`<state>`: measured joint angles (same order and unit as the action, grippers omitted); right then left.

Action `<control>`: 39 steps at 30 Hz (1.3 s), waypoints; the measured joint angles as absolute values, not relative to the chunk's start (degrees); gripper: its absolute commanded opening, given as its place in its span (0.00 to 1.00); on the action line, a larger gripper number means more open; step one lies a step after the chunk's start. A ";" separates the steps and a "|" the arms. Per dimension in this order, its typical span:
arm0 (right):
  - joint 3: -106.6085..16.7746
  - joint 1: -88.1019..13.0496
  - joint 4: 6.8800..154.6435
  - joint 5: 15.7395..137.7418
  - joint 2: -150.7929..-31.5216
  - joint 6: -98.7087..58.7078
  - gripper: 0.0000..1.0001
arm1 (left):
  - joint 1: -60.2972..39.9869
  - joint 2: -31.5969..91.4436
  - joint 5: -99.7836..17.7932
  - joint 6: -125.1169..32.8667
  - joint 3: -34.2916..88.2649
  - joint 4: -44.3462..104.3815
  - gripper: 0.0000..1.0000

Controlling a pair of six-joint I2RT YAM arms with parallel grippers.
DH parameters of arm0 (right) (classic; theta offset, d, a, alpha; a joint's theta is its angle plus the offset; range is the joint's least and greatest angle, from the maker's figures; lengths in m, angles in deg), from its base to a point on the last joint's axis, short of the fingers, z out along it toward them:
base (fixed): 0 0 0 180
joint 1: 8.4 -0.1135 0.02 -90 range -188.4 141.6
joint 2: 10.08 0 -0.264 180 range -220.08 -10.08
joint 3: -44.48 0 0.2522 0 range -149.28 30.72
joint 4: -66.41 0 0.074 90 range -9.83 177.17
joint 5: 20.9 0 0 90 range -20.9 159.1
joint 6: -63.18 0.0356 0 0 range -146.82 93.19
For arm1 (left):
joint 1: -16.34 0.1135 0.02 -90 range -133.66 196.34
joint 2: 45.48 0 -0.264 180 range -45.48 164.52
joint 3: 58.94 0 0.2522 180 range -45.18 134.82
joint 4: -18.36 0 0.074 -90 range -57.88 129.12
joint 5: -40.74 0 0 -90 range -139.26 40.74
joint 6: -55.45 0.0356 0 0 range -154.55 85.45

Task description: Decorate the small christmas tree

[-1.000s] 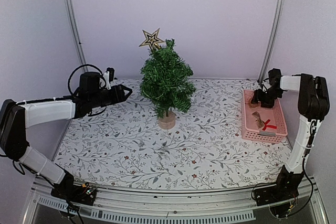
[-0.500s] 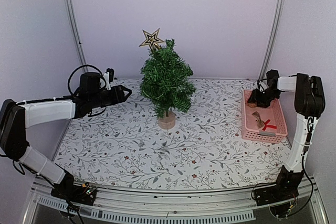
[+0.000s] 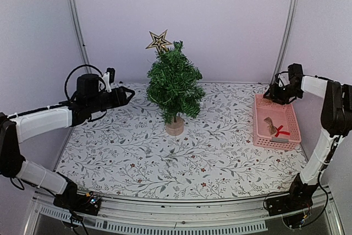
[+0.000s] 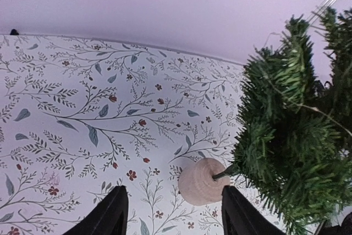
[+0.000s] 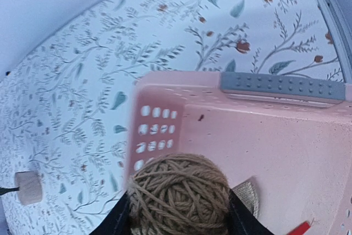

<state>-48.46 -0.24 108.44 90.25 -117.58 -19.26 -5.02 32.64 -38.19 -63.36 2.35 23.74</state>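
The small christmas tree (image 3: 175,89) stands at the table's middle back on a round wooden base (image 3: 175,126), with a gold star (image 3: 158,41) at its top. My left gripper (image 3: 131,93) hovers left of the tree, open and empty. In the left wrist view its fingers (image 4: 110,216) frame the base (image 4: 201,181) under the branches (image 4: 297,130). My right gripper (image 3: 273,94) hangs over the far end of the pink basket (image 3: 256,125). It is shut on a brown twine ball (image 5: 179,193), which fills the gap between the jaws.
A burlap ornament with a red ribbon (image 3: 273,127) lies in the basket. The basket's grey handle (image 5: 280,86) and perforated wall (image 5: 157,130) show under the ball. Metal frame posts (image 3: 283,31) stand behind at both back corners. The floral tablecloth (image 3: 137,152) covers the table.
My right gripper has closed on the twine ball and risen from the basket, shifting slightly back. The left arm has lifted slightly and stays open.
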 measured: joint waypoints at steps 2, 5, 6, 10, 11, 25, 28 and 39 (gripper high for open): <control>-47.17 -0.24 108.39 92.72 -112.42 -19.04 0.33 | -5.02 29.41 -38.27 -62.97 1.23 23.37 0.58; -45.36 -0.24 108.44 98.03 -104.99 -18.65 0.32 | -5.02 23.18 -38.36 -61.68 -1.52 22.54 0.57; -44.79 -0.24 108.29 100.15 -102.98 -18.45 0.32 | -5.02 21.26 -38.34 -61.16 -2.38 22.47 0.56; -41.44 -1.09 107.50 110.18 -95.46 -16.86 0.31 | -5.04 11.55 -37.55 -57.42 -6.09 22.23 0.50; -40.39 -1.83 107.19 112.15 -93.97 -16.36 0.31 | -5.20 9.13 -37.22 -56.19 -6.77 22.30 0.49; -18.56 -25.72 85.99 129.68 -78.24 4.23 0.31 | -32.93 1.91 -41.90 -37.79 -5.20 28.05 0.35; -17.58 -30.27 82.45 129.48 -77.60 7.05 0.30 | -41.98 9.04 -46.80 -34.27 -1.20 28.02 0.35; -17.01 -40.78 76.66 124.96 -78.30 10.51 0.28 | -50.00 30.04 -51.74 -31.43 8.47 21.68 0.38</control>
<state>-17.01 -40.78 76.66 124.96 -78.30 10.51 -50.00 30.04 -51.74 -31.43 8.47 21.68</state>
